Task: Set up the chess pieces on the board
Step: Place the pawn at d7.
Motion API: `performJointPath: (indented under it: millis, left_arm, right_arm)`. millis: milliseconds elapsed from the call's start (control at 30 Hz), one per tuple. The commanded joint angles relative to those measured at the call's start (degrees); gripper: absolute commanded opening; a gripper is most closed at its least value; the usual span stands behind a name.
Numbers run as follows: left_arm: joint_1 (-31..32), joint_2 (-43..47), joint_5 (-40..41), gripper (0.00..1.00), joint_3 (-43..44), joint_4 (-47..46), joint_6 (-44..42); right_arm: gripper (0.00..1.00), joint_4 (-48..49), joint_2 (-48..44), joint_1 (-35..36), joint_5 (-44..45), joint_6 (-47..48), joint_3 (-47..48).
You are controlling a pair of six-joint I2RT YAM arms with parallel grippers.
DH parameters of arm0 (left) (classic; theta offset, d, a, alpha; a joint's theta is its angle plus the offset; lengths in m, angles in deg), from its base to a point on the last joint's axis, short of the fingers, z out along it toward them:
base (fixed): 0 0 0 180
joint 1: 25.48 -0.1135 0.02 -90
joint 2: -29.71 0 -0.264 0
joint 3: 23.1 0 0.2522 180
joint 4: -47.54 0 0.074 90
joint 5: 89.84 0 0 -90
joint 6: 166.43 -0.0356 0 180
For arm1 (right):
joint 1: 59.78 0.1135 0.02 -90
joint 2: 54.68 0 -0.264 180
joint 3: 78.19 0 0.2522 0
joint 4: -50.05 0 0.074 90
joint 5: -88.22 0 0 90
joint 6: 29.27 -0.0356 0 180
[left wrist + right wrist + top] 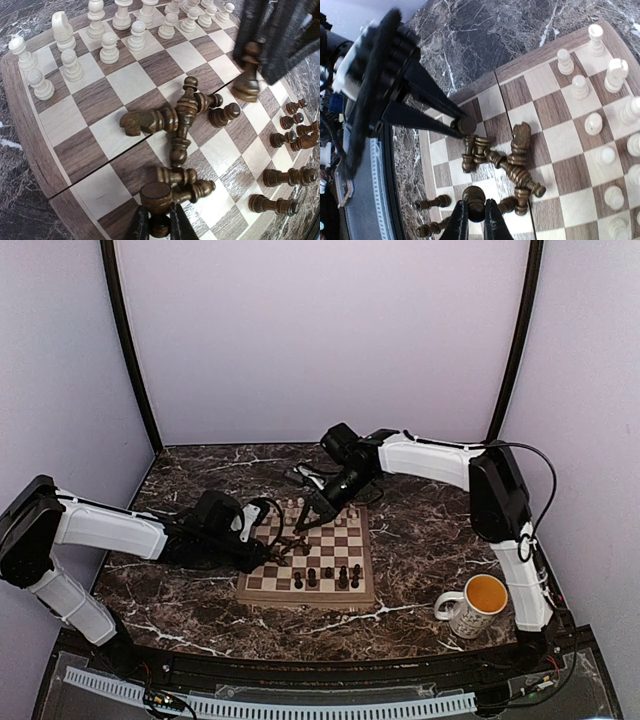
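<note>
The left hand (157, 216) grips one dark piece (156, 196) and the right hand (473, 216) grips another dark piece (474, 197), at a heap of fallen dark pieces (180, 120) in the middle of the chessboard (290, 597). They are probably meant to stand with the dark row (328, 578). Cream pieces (107, 47) stand ranked along the opposite edge.

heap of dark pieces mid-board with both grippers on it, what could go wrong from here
The left gripper, shut on a dark piece, and the right gripper, shut on another, sit close together over the heap of fallen dark pieces, so they could bump. The left gripper's piece seems to touch others in the heap; lifting may drag them, rolling them into the standing dark pieces or off the board.
</note>
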Motion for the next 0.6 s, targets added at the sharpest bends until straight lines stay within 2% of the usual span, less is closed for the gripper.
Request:
performJointPath:
  millis: [0,200,400,567]
  left_arm:
    - [-0.95,1.55,1.08,0.08,-1.35,-0.44,1.45]
    - [-1.24,1.18,1.31,0.08,-1.63,-0.65,1.8]
    - [-1.4,0.59,0.8,0.08,-1.37,-1.14,1.97]
    - [-1.45,0.59,0.78,0.08,-1.5,-1.13,2.21]
  right_arm:
    - [0.05,3.41,-9.46,-0.09,8.86,7.43,-10.01]
    - [0.06,4.46,-15.57,2.12,18.12,16.06,-18.55]
    - [0.06,4.32,-16.34,5.59,25.27,19.65,-19.54]
    - [0.06,4.1,-15.5,8.12,27.54,21.27,-19.13]
